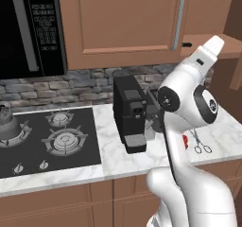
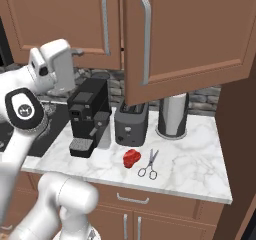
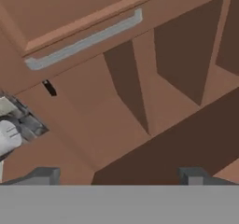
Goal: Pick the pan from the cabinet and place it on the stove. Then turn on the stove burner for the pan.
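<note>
Left base view: stove [image 1: 28, 148] bare of any pan; a dark handle tip [image 1: 187, 45] pokes out at the cabinet [image 1: 208, 44] opening, likely the pan's.

Right base view: one cabinet door [image 2: 185, 34] hangs open over the table [image 2: 190, 164].

Hand view: claw [image 3: 120, 175] spread wide, empty, facing the cabinet shelf [image 3: 140, 120]. Pan body hidden. Judgement: line up on the handle before closing.

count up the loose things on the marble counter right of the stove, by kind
coffee machine: 1
toaster: 1
steel canister: 1
scissors: 1
red food item: 1
total: 5
</note>
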